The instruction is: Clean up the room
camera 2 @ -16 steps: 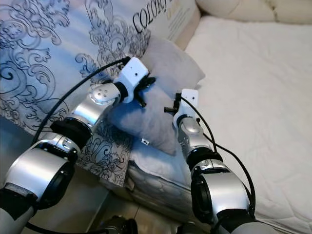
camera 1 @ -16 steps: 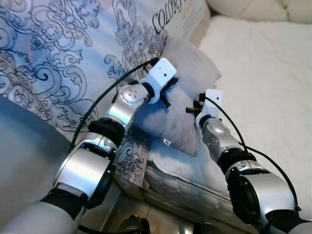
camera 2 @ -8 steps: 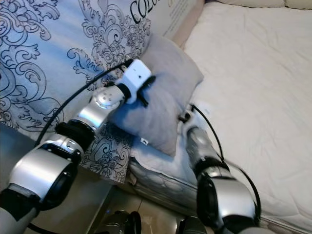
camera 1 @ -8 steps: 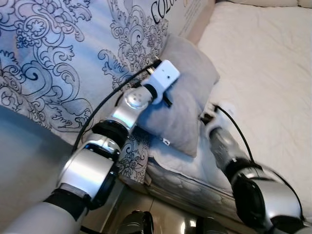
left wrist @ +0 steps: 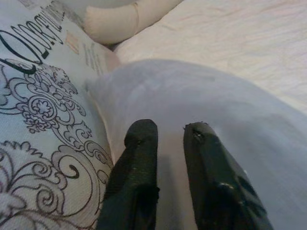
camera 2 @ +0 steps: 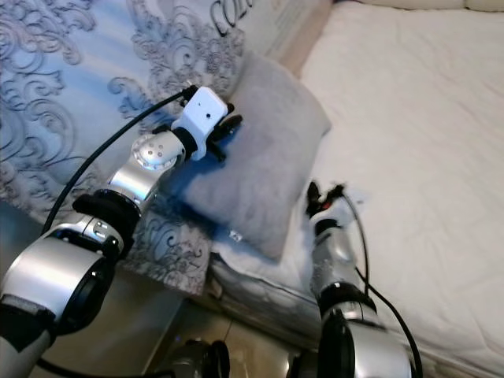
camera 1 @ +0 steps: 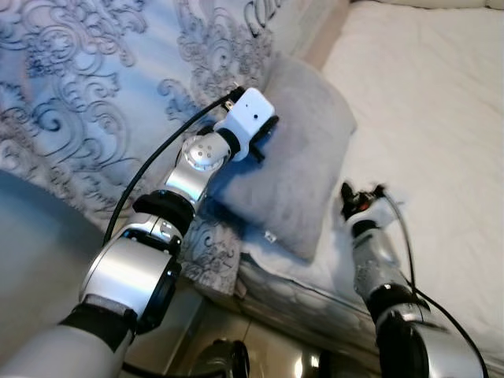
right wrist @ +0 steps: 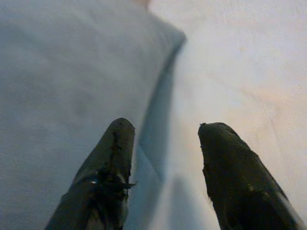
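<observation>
On white mattress (camera 1: 441, 102) — grey pillow (camera 1: 303, 169); left gripper (left wrist: 168, 132) over it, fingers narrowly apart; right gripper (right wrist: 163, 132) spread wide beside its edge.

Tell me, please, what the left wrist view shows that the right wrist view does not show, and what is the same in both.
The left wrist view alone shows the patterned blue duvet with dark scrollwork and lettering, and a cream cushion at the head of the bed; the left gripper, its fingers a little apart, is over the pillow's top face. The right wrist view alone shows the pillow's edge where it meets the mattress, with the right gripper open across that edge. Both show the grey pillow and the white mattress.
</observation>
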Robot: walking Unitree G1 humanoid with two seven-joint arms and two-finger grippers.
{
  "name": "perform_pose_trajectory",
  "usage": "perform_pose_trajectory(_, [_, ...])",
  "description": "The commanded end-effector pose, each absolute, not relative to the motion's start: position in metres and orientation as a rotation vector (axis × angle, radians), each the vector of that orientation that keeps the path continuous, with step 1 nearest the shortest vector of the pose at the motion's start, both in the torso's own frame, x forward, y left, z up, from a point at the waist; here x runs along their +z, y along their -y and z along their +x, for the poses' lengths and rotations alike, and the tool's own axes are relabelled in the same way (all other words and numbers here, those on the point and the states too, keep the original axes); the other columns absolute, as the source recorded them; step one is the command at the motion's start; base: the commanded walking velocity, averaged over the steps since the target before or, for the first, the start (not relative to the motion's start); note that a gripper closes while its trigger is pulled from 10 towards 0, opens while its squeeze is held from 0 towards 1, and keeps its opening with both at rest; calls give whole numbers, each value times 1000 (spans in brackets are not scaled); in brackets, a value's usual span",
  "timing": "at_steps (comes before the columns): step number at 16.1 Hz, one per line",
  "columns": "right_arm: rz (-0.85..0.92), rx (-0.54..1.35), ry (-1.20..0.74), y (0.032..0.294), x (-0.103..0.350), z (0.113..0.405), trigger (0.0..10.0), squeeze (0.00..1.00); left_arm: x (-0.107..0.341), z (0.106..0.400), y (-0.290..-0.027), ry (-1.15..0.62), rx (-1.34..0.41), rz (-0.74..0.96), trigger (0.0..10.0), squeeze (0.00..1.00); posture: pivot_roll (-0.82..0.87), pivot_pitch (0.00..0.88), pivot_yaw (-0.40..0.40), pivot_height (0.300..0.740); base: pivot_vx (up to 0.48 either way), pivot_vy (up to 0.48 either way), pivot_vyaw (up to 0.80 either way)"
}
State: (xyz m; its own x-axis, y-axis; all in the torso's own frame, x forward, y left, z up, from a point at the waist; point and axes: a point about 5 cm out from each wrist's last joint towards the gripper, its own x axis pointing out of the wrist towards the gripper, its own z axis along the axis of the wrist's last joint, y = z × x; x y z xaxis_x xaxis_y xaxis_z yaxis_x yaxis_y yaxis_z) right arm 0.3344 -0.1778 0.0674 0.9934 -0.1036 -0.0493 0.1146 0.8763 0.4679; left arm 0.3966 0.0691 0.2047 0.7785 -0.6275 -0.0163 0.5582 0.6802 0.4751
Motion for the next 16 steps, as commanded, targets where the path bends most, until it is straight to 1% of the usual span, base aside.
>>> perform_pose_trajectory(1, [515, -103, 11, 175, 70, 332, 10000, 1000, 215, 398, -70, 184, -675, 463, 10000, 1000, 41, 49, 136, 740, 0, 0, 0])
perform_pose_trajectory(2, [522, -84, 54, 176, 75, 328, 10000, 1000, 216, 397, -68, 187, -690, 435, 10000, 1000, 34, 33, 128, 740, 0, 0, 0])
perform_pose_trajectory(3, [492, 13, 128, 177, 88, 311, 10000, 1000, 218, 394, -68, 188, -723, 361, 10000, 1000, 15, 0, 112, 740, 0, 0, 0])
perform_pose_trajectory(5, [472, 61, 153, 178, 94, 302, 10000, 1000, 218, 391, -68, 186, -739, 316, 10000, 1000, 1, 0, 108, 740, 0, 0, 0])
perform_pose_trajectory(6, [463, 75, 174, 183, 105, 297, 10000, 1000, 220, 383, -67, 196, -792, 228, 10000, 996, -16, 0, 106, 740, 0, 0, 0])
perform_pose_trajectory(7, [443, 78, 183, 184, 111, 295, 10000, 1000, 220, 377, -67, 218, -816, 217, 10000, 804, -27, 0, 106, 740, 0, 0, 0])
perform_pose_trajectory(8, [401, 70, 187, 185, 116, 294, 10000, 0, 218, 372, -66, 213, -819, 188, 10000, 482, -35, 0, 104, 740, 0, 0, 0])
perform_pose_trajectory(9, [375, 61, 181, 182, 126, 292, 10000, 0, 212, 363, -69, 211, -793, 131, 10000, 349, -52, 0, 99, 740, 0, 0, 0])
perform_pose_trajectory(10, [379, 61, 176, 182, 127, 292, 10000, 0, 212, 362, -69, 214, -789, 126, 10000, 306, -52, 0, 99, 740, 0, 0, 0])
perform_pose_trajectory(11, [377, 21, 183, 179, 135, 288, 10000, 0, 207, 355, -74, 240, -755, 178, 10000, 306, -68, 0, 83, 740, 0, 0, 0])
perform_pose_trajectory(12, [380, 26, 199, 170, 145, 280, 10000, 0, 205, 343, -76, 251, -713, 182, 10000, 318, -66, 0, 71, 740, 0, -394, 0])
perform_pose_trajectory(14, [345, 64, 182, 157, 149, 266, 10000, 0, 209, 325, -78, 253, -669, 170, 10000, 318, -72, 0, 57, 740, 0, -480, 0])
perform_pose_trajectory(16, [300, 72, 144, 154, 147, 262, 10000, 0, 210, 320, -82, 238, -628, 149, 10000, 314, -75, 0, 57, 740, 0, -480, 0])
